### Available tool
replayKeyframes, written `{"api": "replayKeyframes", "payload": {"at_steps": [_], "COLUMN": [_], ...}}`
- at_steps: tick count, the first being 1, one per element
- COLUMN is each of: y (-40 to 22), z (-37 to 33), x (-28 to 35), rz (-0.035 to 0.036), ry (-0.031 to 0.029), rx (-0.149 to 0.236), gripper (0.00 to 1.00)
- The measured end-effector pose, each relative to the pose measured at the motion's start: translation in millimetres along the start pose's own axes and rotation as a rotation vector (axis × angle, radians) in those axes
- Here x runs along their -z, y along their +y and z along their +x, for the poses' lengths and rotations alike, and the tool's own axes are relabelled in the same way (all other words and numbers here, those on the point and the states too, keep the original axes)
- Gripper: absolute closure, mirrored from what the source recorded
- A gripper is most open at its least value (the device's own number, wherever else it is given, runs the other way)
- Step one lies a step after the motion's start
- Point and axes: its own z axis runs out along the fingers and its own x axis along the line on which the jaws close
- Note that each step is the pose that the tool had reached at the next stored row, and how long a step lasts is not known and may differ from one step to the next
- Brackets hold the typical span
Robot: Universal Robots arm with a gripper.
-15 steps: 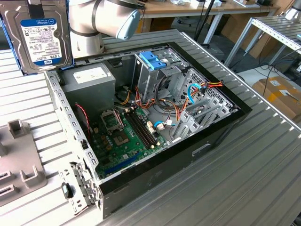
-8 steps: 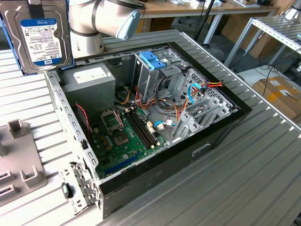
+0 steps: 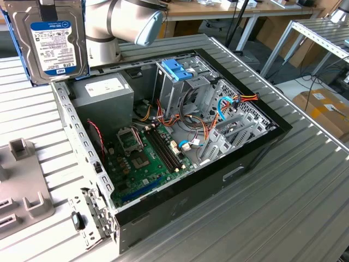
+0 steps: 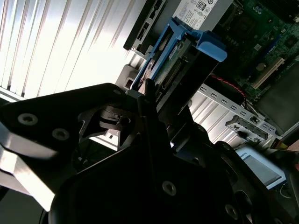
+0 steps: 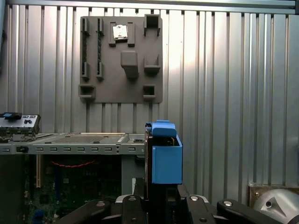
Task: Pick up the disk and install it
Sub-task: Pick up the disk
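Disk: held clear of the worktop and outside the PC case, at the exterior view's upper left. Orientation: upright, label face toward that camera, light-blue rails along both long edges. Position: near the case corner that holds the grey PSU box; no contact w/ the case visible.

Hand: closed on the disk. In the first wrist view the disk stands edge-on between the dark jaws, blue rail end toward the camera. In the second wrist view the hand clamps one end of the disk. The connector edge and blue rails project away from the hand, w/ the PSU box beyond.

Arm: grey joint, just beside the disk, behind the case.

Case: lying on its side on the ribbed metal worktop, side panel off, interior exposed. Contents:
- green mainboard on the case floor;
- metal drive cage approx. mid-case, topped by a blue bracket;
- orange, red and blue cables beside the cage, toward the exterior view's right.

Fixture plate: grey, w/ raised blocks, flat on the worktop at the exterior view's left, apart from the case. In the first wrist view the plate lies beyond the case rim.

Cardboard box: on the floor past the worktop edge, exterior view's right.
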Motion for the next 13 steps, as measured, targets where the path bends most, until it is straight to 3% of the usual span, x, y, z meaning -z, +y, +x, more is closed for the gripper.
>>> {"api": "replayKeyframes", "payload": {"at_steps": [13], "y": [-4.8], "z": [0.0], "x": [0.1], "rz": [-0.0001], "ry": [0.0], "rx": [0.0], "gripper": [0.65]}}
